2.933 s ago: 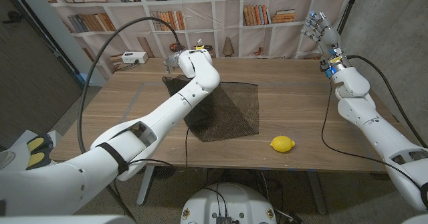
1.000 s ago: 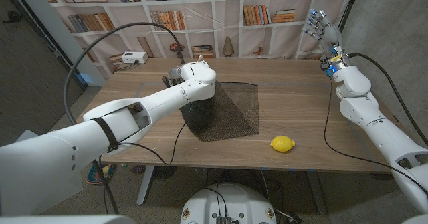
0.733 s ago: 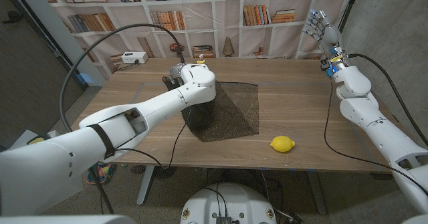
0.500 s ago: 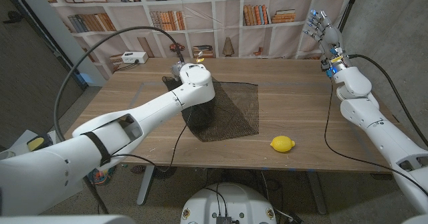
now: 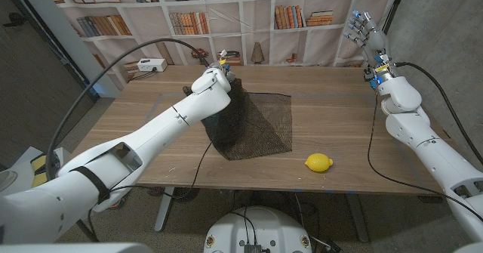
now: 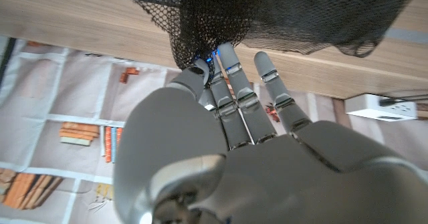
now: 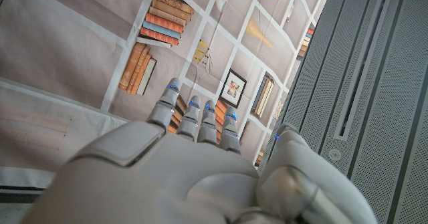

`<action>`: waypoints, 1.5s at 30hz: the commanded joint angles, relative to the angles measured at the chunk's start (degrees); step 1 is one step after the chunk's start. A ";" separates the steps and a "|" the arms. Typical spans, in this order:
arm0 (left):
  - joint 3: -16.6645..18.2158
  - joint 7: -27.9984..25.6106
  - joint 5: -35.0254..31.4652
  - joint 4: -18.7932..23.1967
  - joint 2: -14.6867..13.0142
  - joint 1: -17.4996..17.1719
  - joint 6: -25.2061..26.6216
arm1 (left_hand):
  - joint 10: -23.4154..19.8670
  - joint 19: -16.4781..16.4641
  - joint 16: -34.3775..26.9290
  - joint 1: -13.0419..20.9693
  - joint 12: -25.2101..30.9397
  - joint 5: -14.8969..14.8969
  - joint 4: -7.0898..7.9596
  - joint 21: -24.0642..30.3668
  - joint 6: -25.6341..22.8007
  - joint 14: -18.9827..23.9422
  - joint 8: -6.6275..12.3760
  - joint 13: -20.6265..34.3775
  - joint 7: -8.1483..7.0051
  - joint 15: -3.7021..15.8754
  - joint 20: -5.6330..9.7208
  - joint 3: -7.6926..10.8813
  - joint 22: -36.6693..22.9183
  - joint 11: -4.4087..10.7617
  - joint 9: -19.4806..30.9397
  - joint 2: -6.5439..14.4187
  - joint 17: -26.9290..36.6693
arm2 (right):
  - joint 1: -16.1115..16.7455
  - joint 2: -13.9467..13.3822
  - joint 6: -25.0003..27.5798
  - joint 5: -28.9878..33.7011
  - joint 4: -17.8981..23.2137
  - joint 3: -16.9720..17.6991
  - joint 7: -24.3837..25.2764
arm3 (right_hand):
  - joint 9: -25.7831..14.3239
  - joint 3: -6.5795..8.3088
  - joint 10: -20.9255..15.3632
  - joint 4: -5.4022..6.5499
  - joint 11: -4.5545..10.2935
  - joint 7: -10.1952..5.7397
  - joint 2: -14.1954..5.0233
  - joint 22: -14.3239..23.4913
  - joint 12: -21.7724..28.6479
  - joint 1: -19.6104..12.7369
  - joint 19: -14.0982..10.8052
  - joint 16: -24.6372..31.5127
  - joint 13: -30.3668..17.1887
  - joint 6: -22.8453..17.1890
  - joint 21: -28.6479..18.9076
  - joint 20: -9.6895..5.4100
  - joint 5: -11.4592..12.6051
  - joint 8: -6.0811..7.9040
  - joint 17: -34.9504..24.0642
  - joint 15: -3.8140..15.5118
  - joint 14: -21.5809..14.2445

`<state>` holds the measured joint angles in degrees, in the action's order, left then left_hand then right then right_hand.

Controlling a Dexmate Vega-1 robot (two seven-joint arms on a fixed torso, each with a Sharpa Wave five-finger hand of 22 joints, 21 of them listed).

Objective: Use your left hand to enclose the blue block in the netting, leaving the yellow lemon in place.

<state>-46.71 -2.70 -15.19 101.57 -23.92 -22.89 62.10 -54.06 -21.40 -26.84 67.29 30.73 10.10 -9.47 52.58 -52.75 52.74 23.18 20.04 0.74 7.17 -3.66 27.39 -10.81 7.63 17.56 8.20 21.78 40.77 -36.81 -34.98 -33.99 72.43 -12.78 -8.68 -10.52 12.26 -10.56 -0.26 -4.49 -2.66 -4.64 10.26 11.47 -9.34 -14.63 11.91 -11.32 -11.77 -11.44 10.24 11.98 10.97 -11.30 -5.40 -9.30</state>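
A black netting [image 5: 260,124] lies spread over the middle of the wooden table [image 5: 339,117]. Its far left corner is pulled up into a bunched peak. My left hand [image 5: 217,70] pinches that corner above the table's far side. In the left wrist view the mesh [image 6: 281,10] hangs gathered between the fingertips of the left hand [image 6: 234,124]. The yellow lemon [image 5: 318,162] sits on bare wood near the front edge, right of the netting and apart from it. The blue block is hidden from me. My right hand [image 5: 364,32] is raised high at the far right, fingers spread, holding nothing.
A white box [image 5: 151,65] with a cable stands at the table's far left corner. A black cable [image 5: 128,57] arcs over the left arm. A bookshelf backdrop [image 5: 294,15] stands behind the table.
My left hand has moved to the right, drawing the netting's corner up into a taller peak. The lemon and my right hand have stayed put.
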 commanded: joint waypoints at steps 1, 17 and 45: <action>-8.75 7.05 6.31 2.42 -6.79 7.00 -7.57 | -2.83 -0.21 0.34 1.43 3.47 -0.32 0.02 0.77 -1.26 0.64 -0.51 9.37 -0.80 6.33 0.92 -0.13 -0.19 3.07 -0.28 0.14 -0.13 | 1.72 -0.92 -0.04 0.04 1.99 0.83 0.92 | -0.23 0.10 -0.29 -0.08 0.14 -0.28 0.01 0.14 0.09 0.25 -0.21 0.00 -0.21 -0.20 -0.24 -0.51 -0.27 0.16 -0.22 0.00 -0.40; -24.72 20.33 2.26 -4.74 -4.30 19.95 -2.02 | 26.13 11.64 15.47 -11.58 -17.66 -0.17 4.02 -3.93 28.44 -25.09 -13.47 -0.45 -4.21 -5.09 -4.64 -4.75 0.51 -5.14 -5.45 -1.90 -8.93 | 2.68 -1.30 -0.10 -0.10 3.04 1.49 1.06 | -0.23 0.10 -0.31 -0.09 0.21 -0.29 0.05 0.14 0.09 0.34 -0.32 0.03 -0.21 -0.26 -0.28 -0.47 -0.28 0.17 -0.23 0.00 -0.50; -26.03 18.49 -9.83 -14.34 -3.41 24.12 -20.02 | 37.92 16.35 14.44 -22.29 -16.33 0.64 4.41 -11.42 39.72 -36.45 -10.19 -5.46 -8.69 -5.53 -4.06 -10.87 0.43 -0.04 -6.79 -5.03 -10.19 | 3.49 -1.24 -0.35 0.49 3.57 1.60 1.73 | -0.23 0.16 -0.36 -0.14 0.12 -0.25 0.04 0.14 0.10 0.42 -0.34 0.00 -0.21 -0.38 -0.28 -0.53 -0.27 0.20 -0.22 -0.04 -0.49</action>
<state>-72.13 10.56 -21.11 94.88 -28.69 -2.34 52.83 -16.14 -5.62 -12.82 45.62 14.43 10.46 -5.28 41.59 -13.00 17.03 13.25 14.62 -8.28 2.05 -7.57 17.15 -10.28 7.58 10.65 3.87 11.45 43.19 -37.72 -35.14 -34.07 75.00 -11.51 -7.84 -10.52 12.26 -10.56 -0.25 -4.49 -2.66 -4.48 10.26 11.47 -9.19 -14.63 11.91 -11.31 -11.77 -11.44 10.24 11.98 10.97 -11.30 -5.40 -9.30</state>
